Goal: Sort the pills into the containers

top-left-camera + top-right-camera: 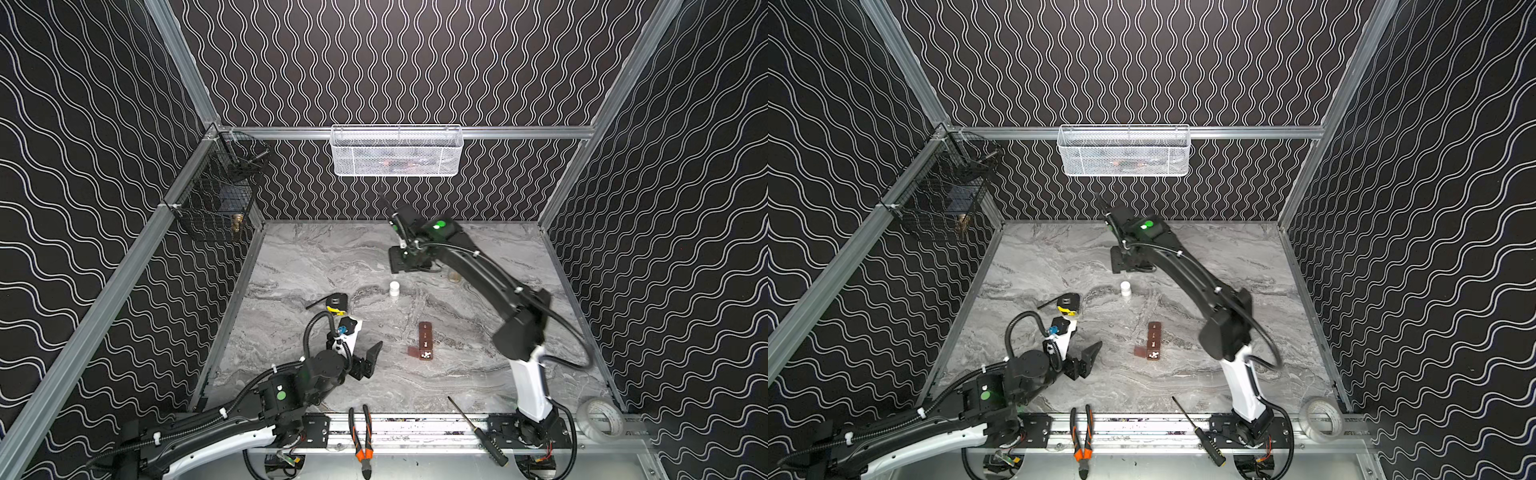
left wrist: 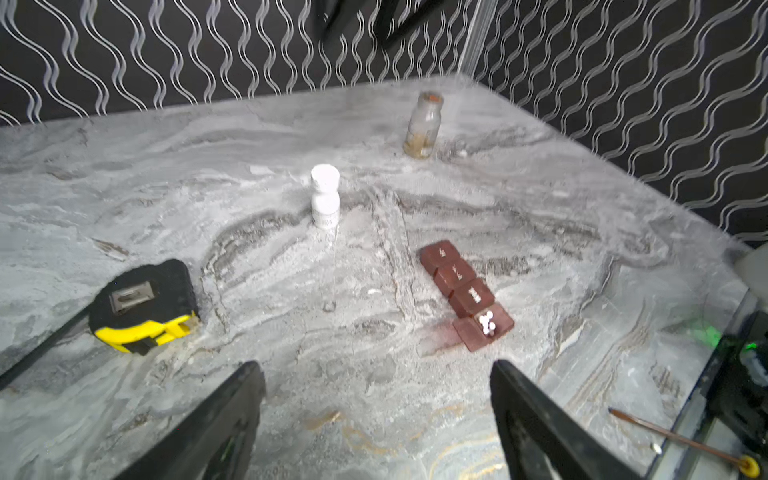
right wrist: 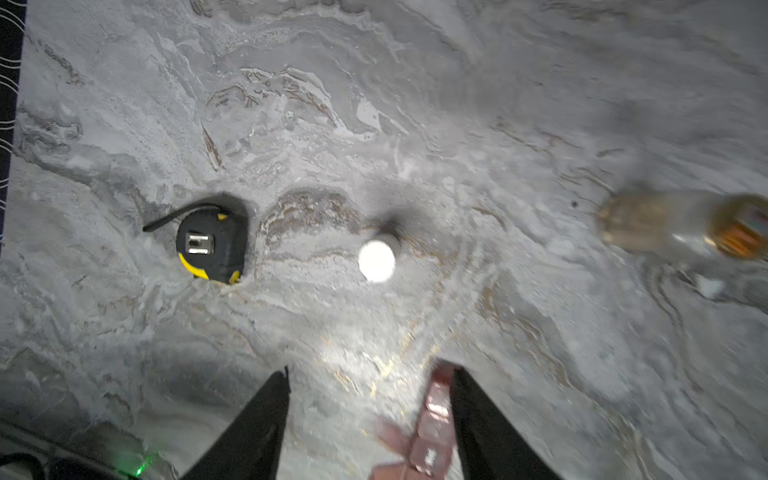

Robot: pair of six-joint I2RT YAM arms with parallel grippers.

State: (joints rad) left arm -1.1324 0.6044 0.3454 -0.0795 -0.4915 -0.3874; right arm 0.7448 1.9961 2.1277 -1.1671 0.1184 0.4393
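My left gripper (image 2: 374,365) hangs spread and empty, near left. The containers (image 1: 424,338) lie mid on the worktop (image 1: 316,266), the nearest cell open with pills (image 2: 486,322) in it. Beyond stands the white bottle (image 1: 394,288). My right gripper (image 3: 370,374), jaws apart and empty, should, I judge, drop squarely over it and grip below its top.

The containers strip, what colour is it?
The containers are dark reddish-brown; the left wrist view shows them best.

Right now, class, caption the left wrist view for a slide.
Open left tool over table; strip, one lid open, holds white pills.
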